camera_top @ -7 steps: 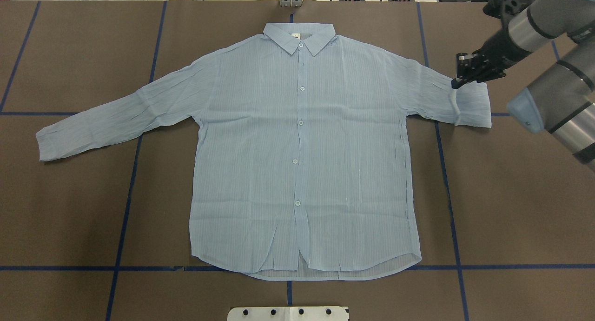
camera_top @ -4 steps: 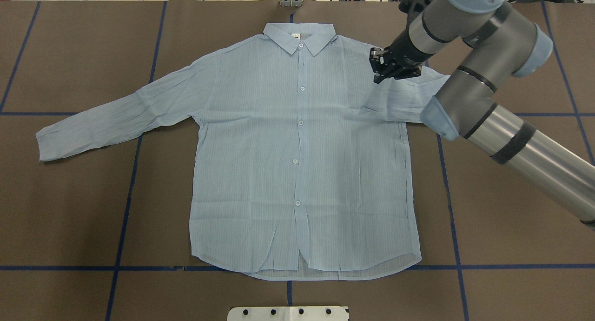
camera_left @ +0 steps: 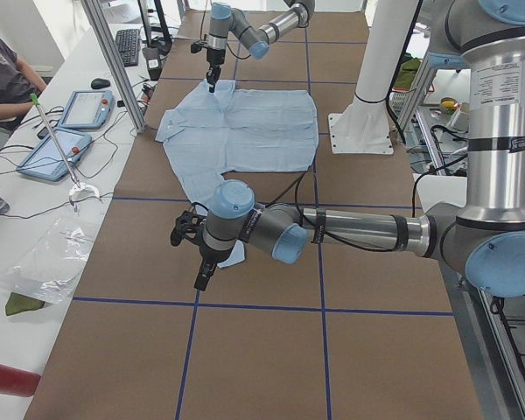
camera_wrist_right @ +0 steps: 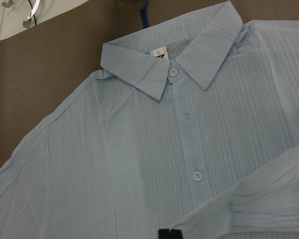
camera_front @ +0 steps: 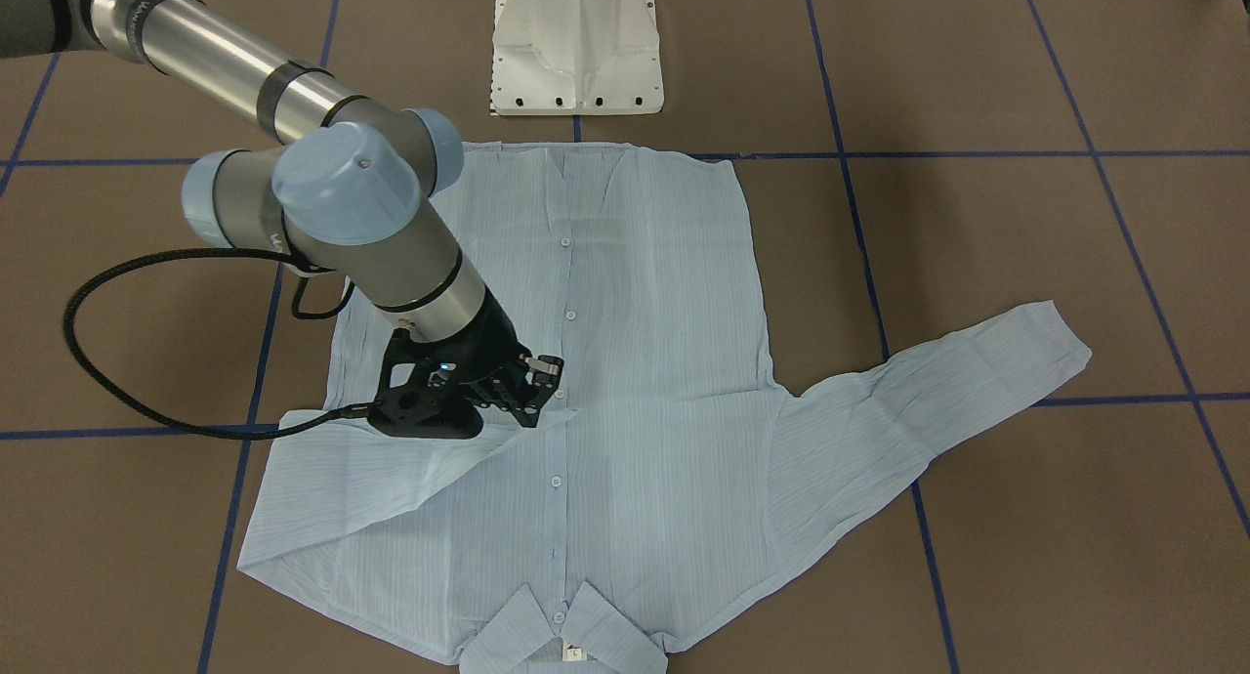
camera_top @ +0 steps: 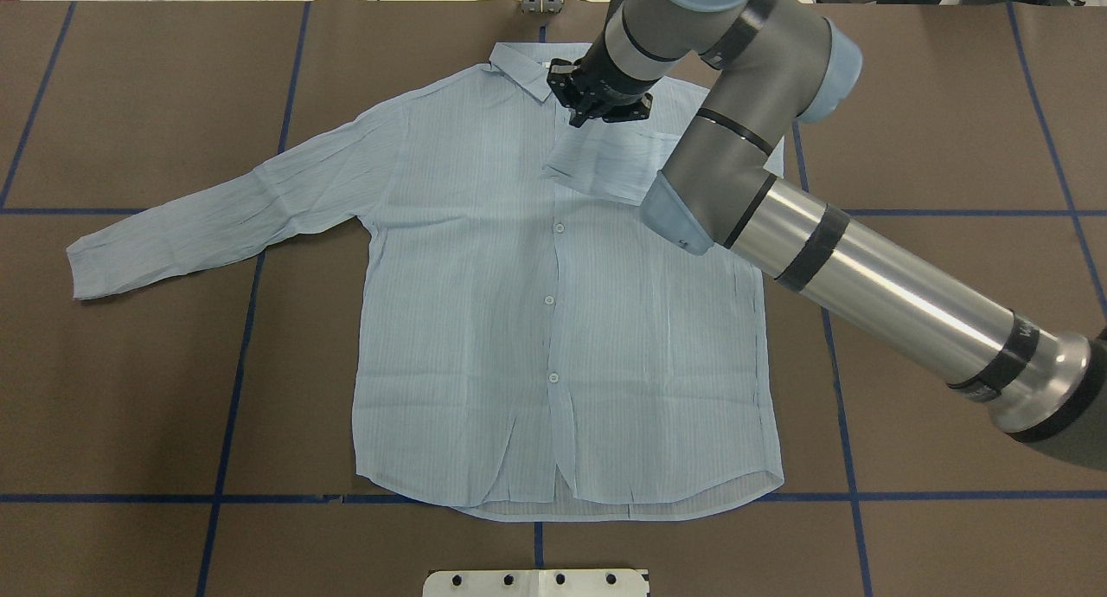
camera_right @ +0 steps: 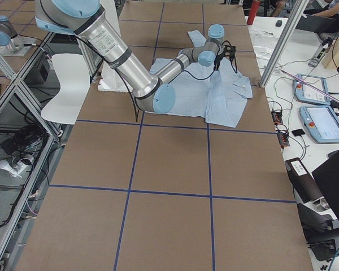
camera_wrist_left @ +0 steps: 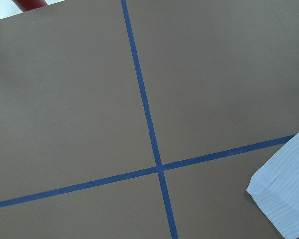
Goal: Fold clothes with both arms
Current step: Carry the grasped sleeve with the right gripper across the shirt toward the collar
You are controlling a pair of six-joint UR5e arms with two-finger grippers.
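So that the sleeve (camera_top: pixel 618 173) folds across the shirt (camera_top: pixel 467 320), the right gripper (camera_top: pixel 603 112) clamps its cuff (camera_top: pixel 566 160); the left gripper is empty, but I cannot tell whether it is open or closed.

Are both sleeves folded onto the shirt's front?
No, one sleeve lies across the shirt, but the other sleeve stretches out flat on the brown table.

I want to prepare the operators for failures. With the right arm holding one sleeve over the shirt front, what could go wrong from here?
1. The right gripper holds the sleeve near one cuff corner, so the thin cloth may slip out or land skewed across the button row.
2. The right arm's elbow hangs over the shirt; when it pulls back, it might drag and wrinkle the front.
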